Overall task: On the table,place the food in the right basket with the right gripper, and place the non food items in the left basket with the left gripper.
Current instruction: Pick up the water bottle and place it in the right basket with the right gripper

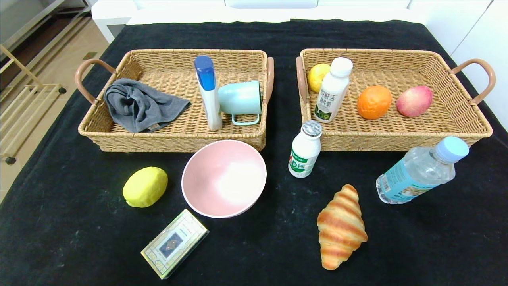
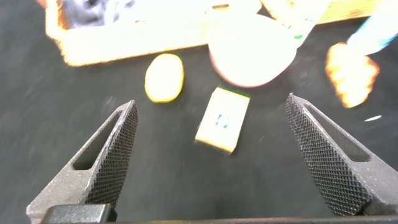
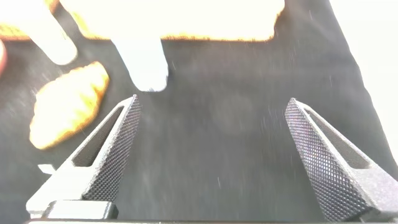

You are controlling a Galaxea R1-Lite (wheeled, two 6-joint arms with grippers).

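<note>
On the black cloth lie a yellow lemon point(image 1: 145, 186), a pink bowl point(image 1: 224, 178), a card box point(image 1: 174, 243), a small milk bottle point(image 1: 304, 149), a croissant point(image 1: 341, 226) and a water bottle point(image 1: 420, 170). The left basket point(image 1: 99, 135) holds a grey cloth, a blue-capped bottle and a mint cup. The right basket point(image 1: 468, 131) holds a lemon, a milk bottle, an orange and a peach. My left gripper point(image 2: 211, 134) is open short of the card box point(image 2: 222, 119), with the lemon point(image 2: 164, 77) beyond. My right gripper point(image 3: 211, 134) is open over bare cloth, beside the croissant point(image 3: 65, 106). Neither gripper shows in the head view.
The table's left edge drops to the floor, where a wooden rack point(image 1: 24, 99) stands. White furniture point(image 1: 278, 8) stands behind the table. Bare cloth stretches along the front right.
</note>
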